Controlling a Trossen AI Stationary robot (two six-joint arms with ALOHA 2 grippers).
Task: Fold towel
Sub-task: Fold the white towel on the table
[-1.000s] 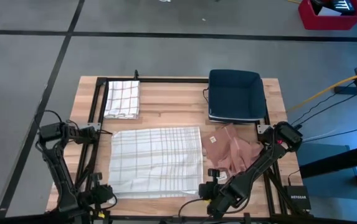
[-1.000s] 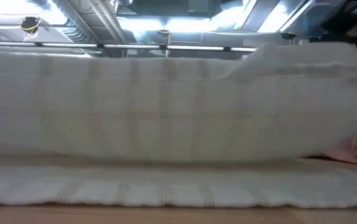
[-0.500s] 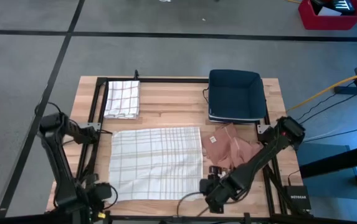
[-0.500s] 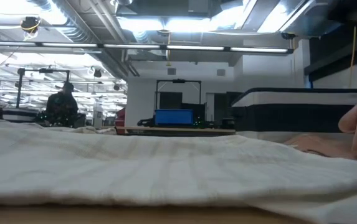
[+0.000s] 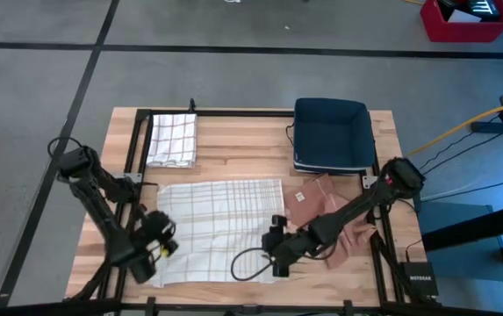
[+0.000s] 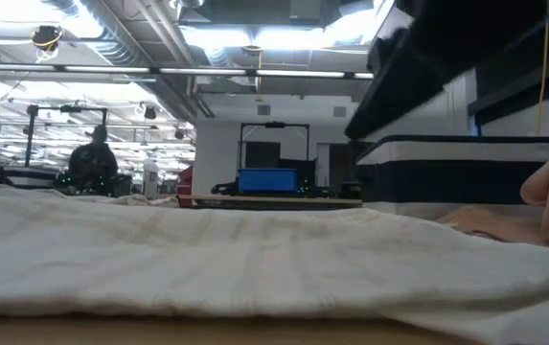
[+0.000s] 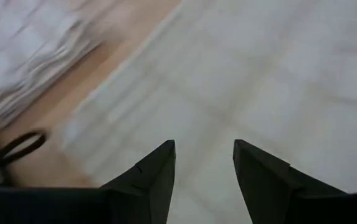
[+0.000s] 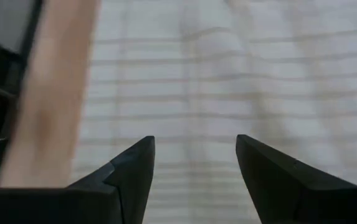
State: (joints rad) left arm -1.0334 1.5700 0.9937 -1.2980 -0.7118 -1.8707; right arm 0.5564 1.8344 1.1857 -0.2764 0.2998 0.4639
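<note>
towel: the big white towel [image 5: 220, 228] with thin lines lies flat on the wooden tabletop [image 5: 242, 149]. it is the landmark here. in the low view it fills the front [image 6: 217, 268].
left end effector: the left end effector [image 5: 165, 244] is over the towel's left edge, toward its far left corner. its two dark fingers [image 7: 156, 174] stand apart with towel showing between them. it holds nothing.
right end effector: the right end effector [image 5: 271, 253] is over the towel's near right edge. its fingers [image 8: 134, 168] are spread wide over the striped cloth. it holds nothing.
pink cloth: a crumpled pink cloth [image 5: 326, 215] lies just beside the towel's right edge. part of it sits under the right arm.
folded towel: a small folded checked towel [image 5: 173, 139] lies past the towel's far left corner, a bit apart from it.
blue bin: a dark blue bin [image 5: 332, 132] sits past the towel's far right corner, next to the pink cloth.
room: far behind the towel, in the low view, a person [image 6: 92, 163] is seen by some desks.
</note>
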